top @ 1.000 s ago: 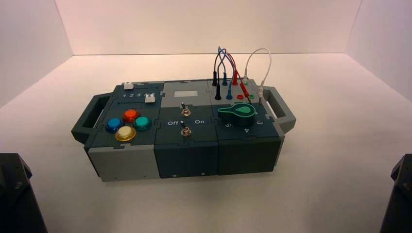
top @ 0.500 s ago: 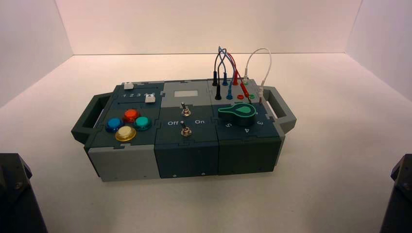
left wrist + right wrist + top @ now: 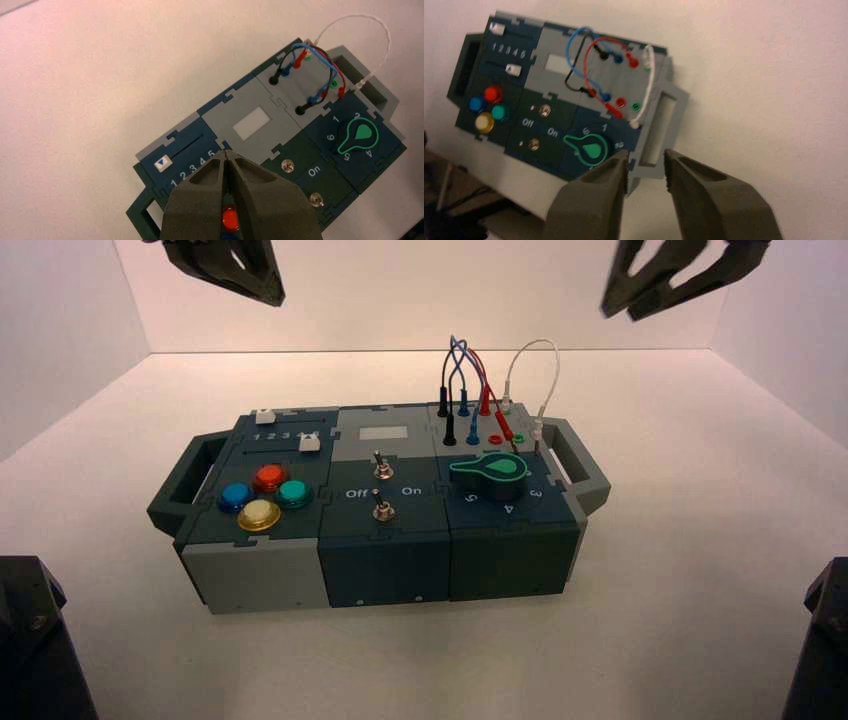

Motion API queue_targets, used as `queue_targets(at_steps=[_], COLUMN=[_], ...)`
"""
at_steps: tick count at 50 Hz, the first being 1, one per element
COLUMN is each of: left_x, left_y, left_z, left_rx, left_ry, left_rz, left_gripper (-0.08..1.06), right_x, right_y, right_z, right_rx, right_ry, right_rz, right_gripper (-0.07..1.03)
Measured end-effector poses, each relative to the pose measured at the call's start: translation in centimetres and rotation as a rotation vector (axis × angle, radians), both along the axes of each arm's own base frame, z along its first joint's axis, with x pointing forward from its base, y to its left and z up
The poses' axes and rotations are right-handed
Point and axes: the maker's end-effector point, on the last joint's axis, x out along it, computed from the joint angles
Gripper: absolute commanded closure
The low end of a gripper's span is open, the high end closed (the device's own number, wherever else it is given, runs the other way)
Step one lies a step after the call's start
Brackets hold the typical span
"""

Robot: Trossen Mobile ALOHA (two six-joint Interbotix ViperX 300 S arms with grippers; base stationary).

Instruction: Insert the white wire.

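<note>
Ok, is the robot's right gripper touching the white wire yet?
Apart. The high view shows bare background between the right gripper and the arch of the white wire.

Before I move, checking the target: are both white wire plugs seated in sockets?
No, the white wire's near plug lies outside the green socket.

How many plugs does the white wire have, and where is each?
2. One white plug is at the rear green socket, right rear of the box; the other white plug is near the right handle, beside the open front green socket.
</note>
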Motion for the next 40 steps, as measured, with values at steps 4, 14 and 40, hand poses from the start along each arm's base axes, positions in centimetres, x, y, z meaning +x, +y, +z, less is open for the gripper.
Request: queue_targets(at_steps=[4, 14, 40], left_x=[0.1, -0.5, -0.8], left_y=[-0.3, -1.1, -1.4], left_z=[0.1, -0.1, -0.3], left_rx=[-0.004, 0.002, 0.012], left_ry=[0.012, 0.041, 0.048], left_rz=[0.001, -0.026, -0.048], left_gripper=[1.0, 1.0, 1.0], right_x=[0.2, 0.5, 1.3], right_y=[0.4, 0.8, 4.1], right_z=[-0.8, -2.6, -6.7], right_rx=[-0.015, -0.046, -0.092], right_ry=[0.052, 0.13, 0.265], right_rz=[0.005, 0.009, 0.063], right_gripper=[0.37, 0.37, 0.37])
